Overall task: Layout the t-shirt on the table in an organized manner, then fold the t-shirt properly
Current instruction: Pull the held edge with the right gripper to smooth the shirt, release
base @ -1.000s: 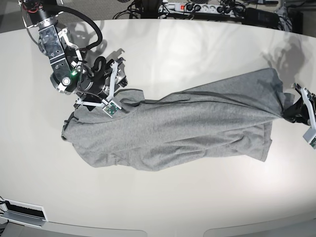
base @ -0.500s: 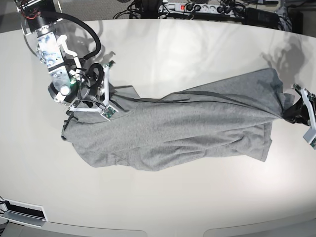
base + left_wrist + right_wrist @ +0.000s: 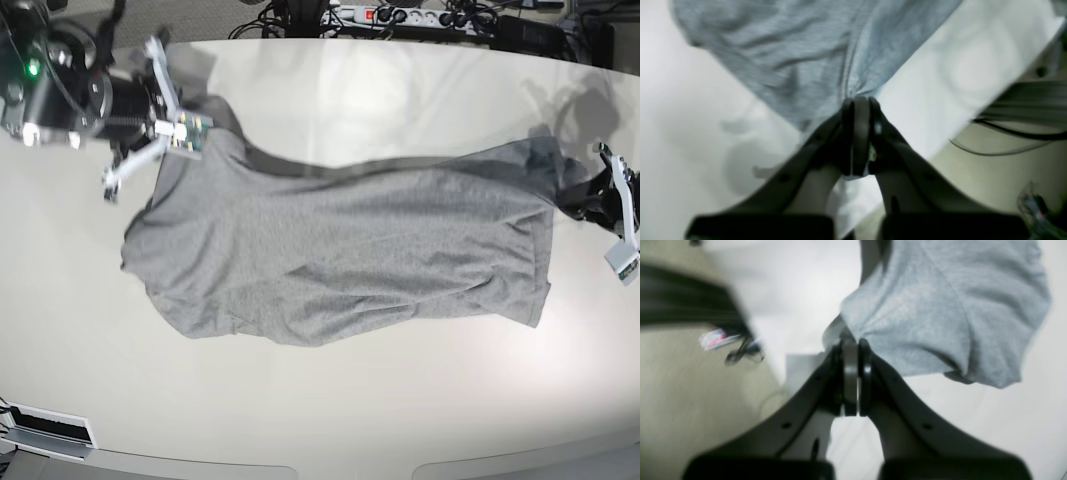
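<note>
The right gripper (image 3: pixel 850 340) is seen pressed together in its wrist view, its black fingers (image 3: pixel 865 373) meeting on a pinched fold at the edge of the t-shirt (image 3: pixel 940 310), from which the grey cloth fans out up and to the right over the pale table (image 3: pixel 973 426). In the base view this gripper (image 3: pixel 172 128) is placed at the upper left, near the table's far edge, with the cloth drawn up to it into a raised peak. The left gripper (image 3: pixel 858 103) is likewise shown clamped shut in its wrist view, a gathered bunch of the shirt's fabric (image 3: pixel 790 50) being caught between its fingers (image 3: pixel 875 133), with creases radiating away from the pinch. In the base view the left gripper (image 3: pixel 598 196) is found at the right margin, close to the table's right edge, holding the shirt's far corner. Between the two grippers the t-shirt (image 3: pixel 340 250) is stretched lengthwise across the middle of the table (image 3: pixel 330 420), plain grey side up, its upper edge sagging in a slack curve with a dark shadow beneath it, while its lower part lies slack and wrinkled on the surface. Beyond the table's far edge a power strip (image 3: pixel 385 15) and tangled cables (image 3: pixel 480 20) are visible on the floor.
</note>
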